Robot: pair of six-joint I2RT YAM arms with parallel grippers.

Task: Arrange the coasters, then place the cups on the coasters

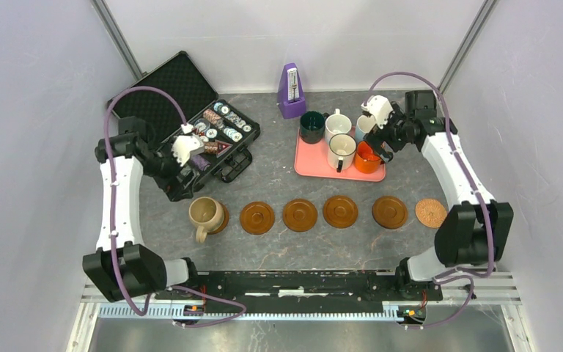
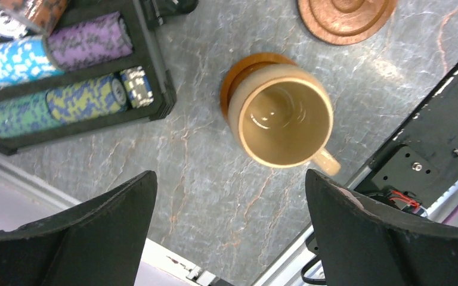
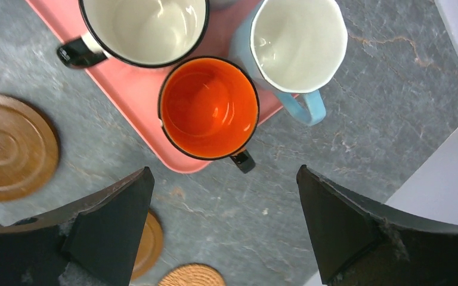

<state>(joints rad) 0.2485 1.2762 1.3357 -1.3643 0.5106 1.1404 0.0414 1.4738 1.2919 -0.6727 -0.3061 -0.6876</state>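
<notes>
Left gripper [image 2: 229,176], released and empty, hangs above the tan mug [image 2: 280,122], set off-centre on the coaster [image 2: 241,68] nearest the worktop's left edge. Right gripper [image 3: 223,171], also released, hovers over the orange mug [image 3: 209,107] on the pink tray [image 3: 125,83]. A descending finger could knock the light blue mug [image 3: 298,44] just beside it.

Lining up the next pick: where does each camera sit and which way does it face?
Top external: high behind the left arm and right arm, looking down across the table; both show whole.
Left wrist: on the left arm, looking down at the tan mug on its coaster; the open left gripper frames the bottom.
Right wrist: on the right arm, looking down at the orange mug at the pink tray corner; the open right gripper shows.
Shared: top and left wrist both show the tan mug; top and right wrist, the orange mug.
</notes>
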